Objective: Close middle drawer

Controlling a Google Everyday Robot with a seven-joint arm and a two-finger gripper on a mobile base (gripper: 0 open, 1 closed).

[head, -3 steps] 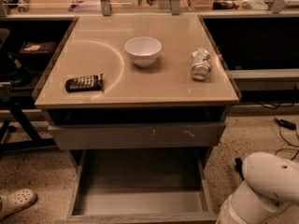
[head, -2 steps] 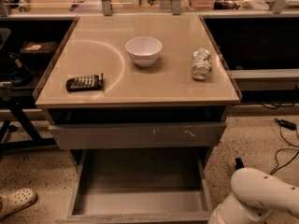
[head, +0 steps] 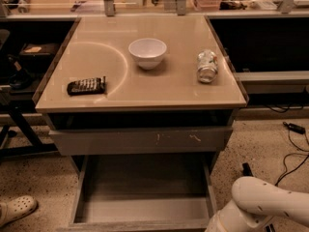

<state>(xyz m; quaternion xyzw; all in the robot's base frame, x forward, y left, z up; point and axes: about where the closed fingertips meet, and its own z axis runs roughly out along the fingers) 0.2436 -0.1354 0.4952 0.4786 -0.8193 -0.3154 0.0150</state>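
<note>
You could not see the gripper: it lay outside the frame, so whether it was spread or pressed together cannot be told. Only the white arm [head: 260, 204] showed, a rounded shell in the lower right corner, just right of the middle drawer [head: 145, 209] and not clearly touching it. That middle drawer stood pulled far out at the bottom centre, its grey tray bare and its front edge at the lower border of the frame. Above it you had the scuffed drawer front [head: 140, 140], nearly flush under the surface [head: 145, 93]. On the surface sat a white bowl [head: 147, 52] near the centre, a can [head: 207, 65] to its right, and a dark wrapped snack bar near the left front edge. A pale shoe [head: 17, 209] rested on the floor at lower left, and cables [head: 289, 149] trailed at the right.
</note>
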